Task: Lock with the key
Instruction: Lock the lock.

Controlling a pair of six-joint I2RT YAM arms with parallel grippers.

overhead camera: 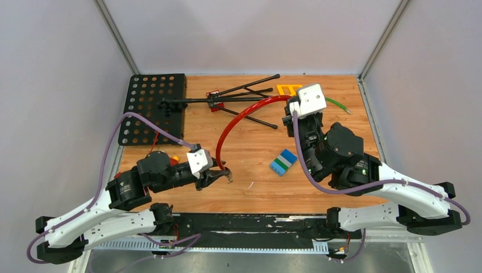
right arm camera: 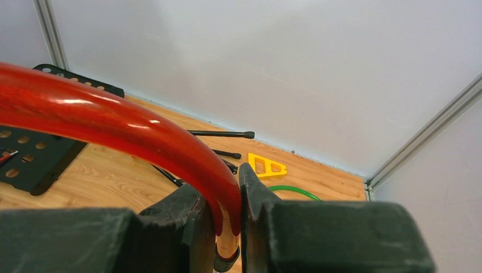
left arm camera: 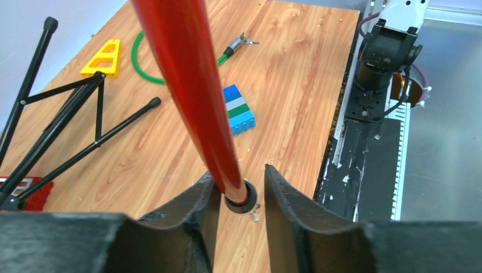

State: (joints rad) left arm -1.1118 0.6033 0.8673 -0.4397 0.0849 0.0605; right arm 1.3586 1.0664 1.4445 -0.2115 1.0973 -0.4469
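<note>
Left tool [left arm camera: 239,176] half-open, straddling near end of red cable lock [left arm camera: 187,74], long axis running away ahead; right tool [right arm camera: 219,182] clenched on far end.

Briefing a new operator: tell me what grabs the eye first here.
A red cable arches across the middle. Its far end is clamped in the right end effector, and its near end sits between the open fingers of the left end effector. A black folded stand lies at the far left.

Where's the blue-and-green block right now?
Top view: the blue-and-green block lies flat right of centre on the wooden table, between the red cable and the right arm.
</note>
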